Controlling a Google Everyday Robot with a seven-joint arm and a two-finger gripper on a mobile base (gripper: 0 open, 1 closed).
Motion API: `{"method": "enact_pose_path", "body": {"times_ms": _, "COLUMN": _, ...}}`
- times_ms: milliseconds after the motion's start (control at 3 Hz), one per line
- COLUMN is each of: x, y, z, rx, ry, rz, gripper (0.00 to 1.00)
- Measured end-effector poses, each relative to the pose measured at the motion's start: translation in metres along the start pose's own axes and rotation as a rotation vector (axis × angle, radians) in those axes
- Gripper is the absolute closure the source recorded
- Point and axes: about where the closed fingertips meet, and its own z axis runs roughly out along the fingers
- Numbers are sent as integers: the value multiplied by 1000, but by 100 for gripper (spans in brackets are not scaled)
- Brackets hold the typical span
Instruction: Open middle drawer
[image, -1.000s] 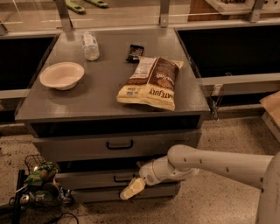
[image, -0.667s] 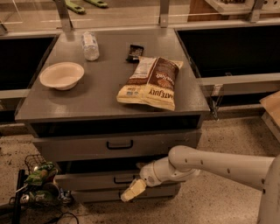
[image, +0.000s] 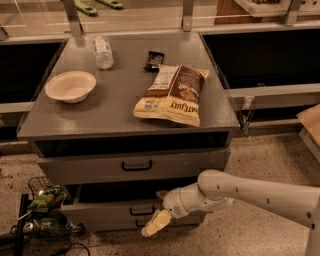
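The middle drawer (image: 100, 212) sits in the cabinet under the surface (image: 115, 112), below the top drawer (image: 90, 169), with a dark gap showing above its front. The gripper (image: 155, 224) hangs low in front of it, just below and right of its handle (image: 142, 211). Whether they touch cannot be told, but the gripper is wide open. The arm (image: 250, 192) reaches in from the right.

On the surface, a bowl (image: 70, 86) lies by the left edge, a bottle (image: 103, 52) near the far edge, and a bag (image: 173, 94) towards the right edge.

Against 0.7 s ago, the gripper is slightly lower and further right. The drawer has come out a little further.
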Motion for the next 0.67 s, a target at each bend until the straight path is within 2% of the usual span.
{"method": "enact_pose_path", "body": {"times_ms": 333, "x": 2, "y": 8, "z": -5, "rx": -13, "ry": -8, "rz": -1, "gripper": 0}}
{"method": "enact_pose_path", "body": {"times_ms": 667, "x": 8, "y": 28, "z": -18, "rx": -27, "ry": -21, "rz": -11, "gripper": 0}}
